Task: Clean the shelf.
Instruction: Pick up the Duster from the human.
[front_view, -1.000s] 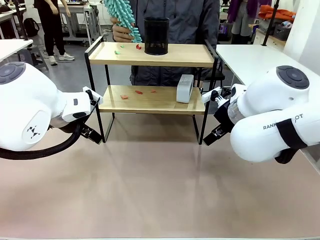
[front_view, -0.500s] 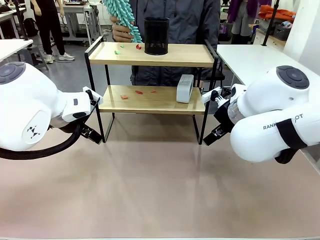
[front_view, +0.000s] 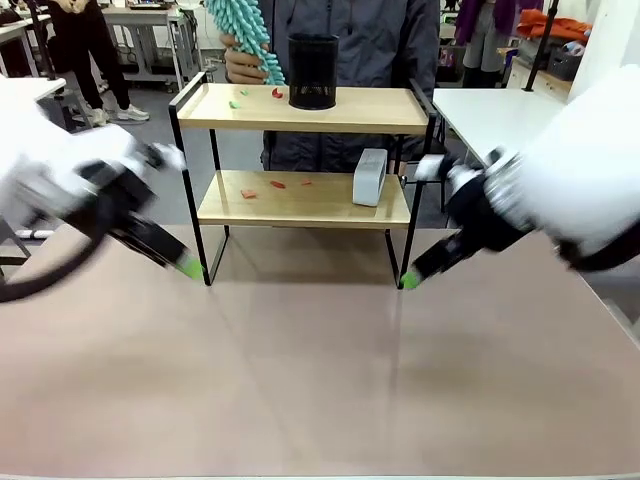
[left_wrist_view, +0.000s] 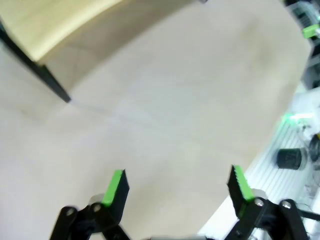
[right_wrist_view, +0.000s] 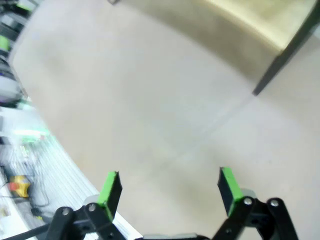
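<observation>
Front view: left gripper (front_view: 188, 265) and right gripper (front_view: 408, 281), fingers spread, empty, flank the shelf (front_view: 380, 108) legs, probably to steady it while a hand (front_view: 238, 66) holds a duster (front_view: 243, 30) just left of centre.

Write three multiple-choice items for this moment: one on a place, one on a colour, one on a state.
1. Where does the black mesh pen cup stand?
A) on the shelf's top board
B) on its lower board
C) on the floor

2. What colour is the duster in the person's hand?
A) yellow
B) teal
C) red

3. How do the left gripper's fingers stand?
A) shut on the duster
B) shut on nothing
C) open, nothing between them

Key:
1 A, it stands on the upper wooden board.
2 B, its fluffy strands are teal.
3 C, the left wrist view shows the fingers wide apart with nothing between them.
</observation>
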